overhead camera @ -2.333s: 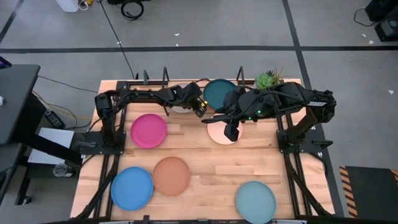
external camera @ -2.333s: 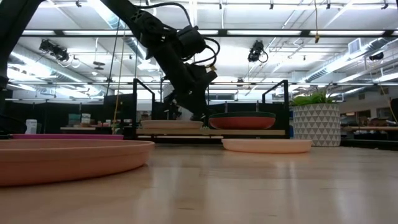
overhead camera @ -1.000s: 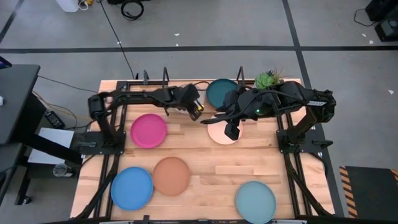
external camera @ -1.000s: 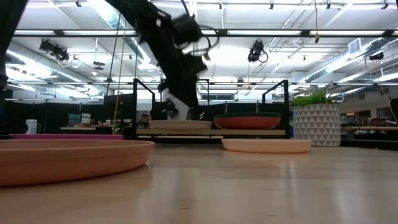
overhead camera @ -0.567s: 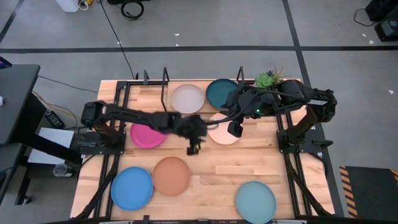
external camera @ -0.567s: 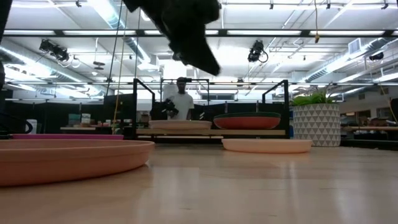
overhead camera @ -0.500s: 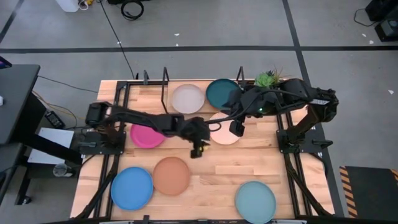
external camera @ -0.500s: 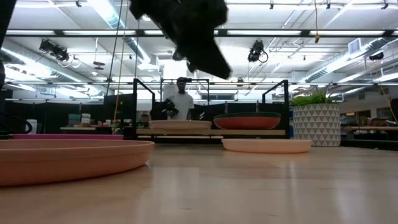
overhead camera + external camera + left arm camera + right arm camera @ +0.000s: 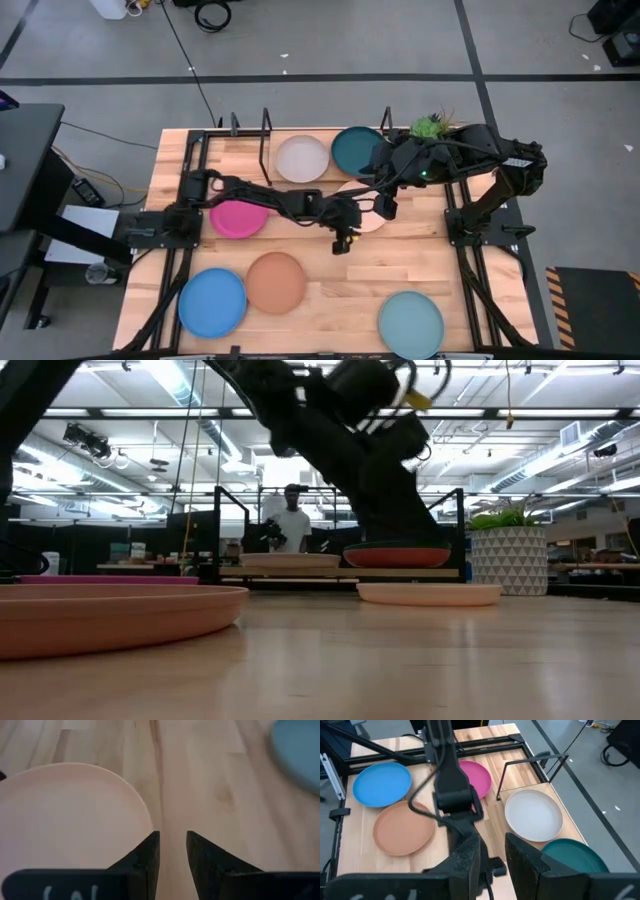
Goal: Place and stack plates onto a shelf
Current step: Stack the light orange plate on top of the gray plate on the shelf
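Note:
My left gripper hovers over bare wood just off the near rim of the cream plate, which lies flat on the table in front of the shelf. Its fingers stand a narrow gap apart. My right gripper hangs over the cream plate's right part, also with a narrow gap. On the shelf lie a pale grey plate and a dark teal plate. In the low view the teal plate sits on an orange-red plate.
Flat on the table lie a magenta plate, a bright blue plate, a peach-tan plate and a pale aqua plate. A potted plant stands at the shelf's right end. Bare wood lies between the cream and aqua plates.
My left gripper has left the pale grey plate lying on the shelf, swung toward the table's near edge, then moved right to the cream plate's near rim. My right gripper has shifted a little toward the right edge.

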You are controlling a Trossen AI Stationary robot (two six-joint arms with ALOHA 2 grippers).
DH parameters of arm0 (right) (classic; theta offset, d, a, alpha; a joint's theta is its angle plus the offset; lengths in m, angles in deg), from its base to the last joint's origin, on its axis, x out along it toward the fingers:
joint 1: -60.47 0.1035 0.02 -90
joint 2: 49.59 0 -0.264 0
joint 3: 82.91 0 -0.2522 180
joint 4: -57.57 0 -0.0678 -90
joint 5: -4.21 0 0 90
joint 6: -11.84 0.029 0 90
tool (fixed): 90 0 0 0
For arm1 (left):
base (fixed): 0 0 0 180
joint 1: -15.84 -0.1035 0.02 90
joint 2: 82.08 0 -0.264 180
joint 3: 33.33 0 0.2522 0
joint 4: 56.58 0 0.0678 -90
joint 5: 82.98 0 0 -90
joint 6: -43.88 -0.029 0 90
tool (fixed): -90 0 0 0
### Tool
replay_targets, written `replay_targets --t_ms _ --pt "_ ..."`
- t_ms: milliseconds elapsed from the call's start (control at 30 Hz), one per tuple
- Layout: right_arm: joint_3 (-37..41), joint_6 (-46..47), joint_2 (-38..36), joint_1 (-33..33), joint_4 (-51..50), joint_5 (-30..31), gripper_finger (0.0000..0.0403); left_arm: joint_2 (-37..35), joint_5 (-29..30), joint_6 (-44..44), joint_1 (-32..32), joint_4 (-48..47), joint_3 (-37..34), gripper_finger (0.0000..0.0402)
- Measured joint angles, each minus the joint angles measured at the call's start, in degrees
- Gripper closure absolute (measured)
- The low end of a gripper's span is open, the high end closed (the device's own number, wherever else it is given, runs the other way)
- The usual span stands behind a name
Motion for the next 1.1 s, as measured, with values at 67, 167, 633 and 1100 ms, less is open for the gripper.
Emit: replay_targets --t_ms 67,167,633,1100 --pt "0.0 0.07 0.01 0.0 -0.04 -0.19 0.0305 1.99 0.28 -2.1 -0.33 -0.86 1.06 0.0299" --pt "0.0 0.25 0.01 0.0 -0.08 -1.23 0.0305 3.43 0.59 -2.55 -0.77 -1.89 1.4 0.0299" --pt "0.0 1.05 0.01 0.11 -0.61 -1.58 0.0305 5.59 7.06 -15.83 0.66 -7.09 1.61 0.033" --pt "0.02 1.05 -1.33 -0.28 -1.63 -0.2 0.0305 -12.74 -11.81 -5.78 -1.48 -22.13 3.99 0.0387"
